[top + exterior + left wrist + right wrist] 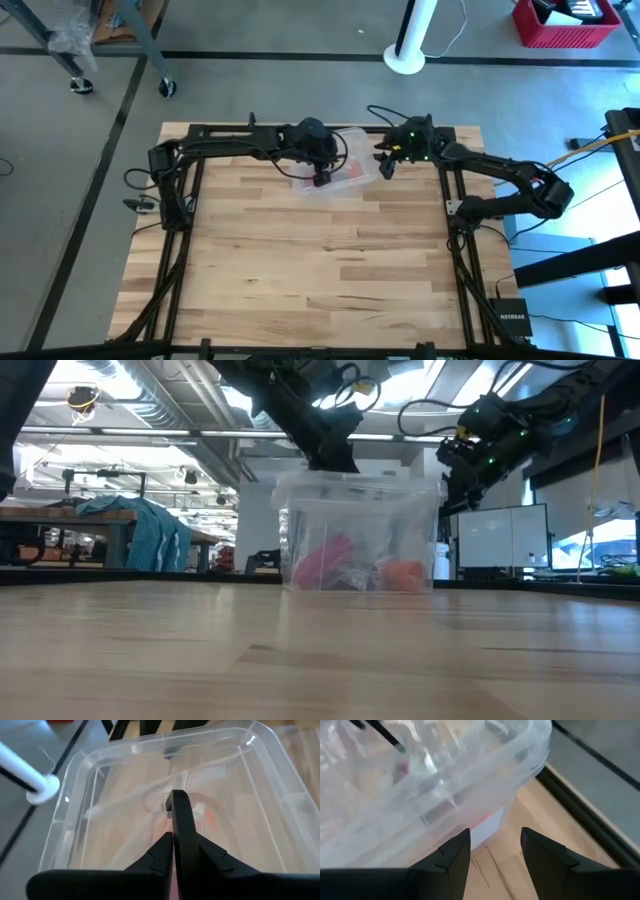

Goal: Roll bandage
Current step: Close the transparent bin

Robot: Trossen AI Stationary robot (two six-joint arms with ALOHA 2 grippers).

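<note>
"NETGEAR" on black device (510, 309) by table (300, 270) corner.

pink bandage (326, 565) bunched in a loose crumpled heap, lying on floor of clear plastic box (300, 495), table's 12 o'clock edge; orange item just beside it.

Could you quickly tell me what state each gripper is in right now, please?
Left gripper: jaws closed, above the clear box, holding a slim black object.
Right gripper: jaws open, empty, beside the box.
</note>
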